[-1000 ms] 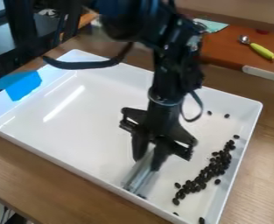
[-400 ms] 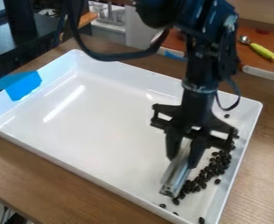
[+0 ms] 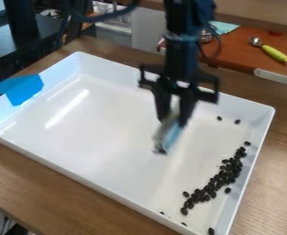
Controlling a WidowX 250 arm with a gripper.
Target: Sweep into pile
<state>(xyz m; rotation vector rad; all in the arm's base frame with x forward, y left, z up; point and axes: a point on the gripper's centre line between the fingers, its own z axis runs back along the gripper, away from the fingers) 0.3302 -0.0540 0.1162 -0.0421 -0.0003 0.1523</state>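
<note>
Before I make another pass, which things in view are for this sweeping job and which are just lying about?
For the job:
- gripper
- silvery tool it holds
- dark beans
- white tray

Apparently lying about:
- green-handled scoop
- pale green cloth
- blue tape on the tray

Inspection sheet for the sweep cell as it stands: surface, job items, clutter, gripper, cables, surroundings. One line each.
Surface: white tray on a wood-look table.
Job's things: dark beans mostly in a slanting band near the tray's right side in view; a few strays apart from it.
Clutter: spoon with green handle and pale green cloth, both beyond the tray.
Gripper: over the tray, holding a silvery tool.
Cables: dark cable looping beside the arm.
Surroundings: blue tape over the tray's left corner; reddish-brown surface behind.
</note>
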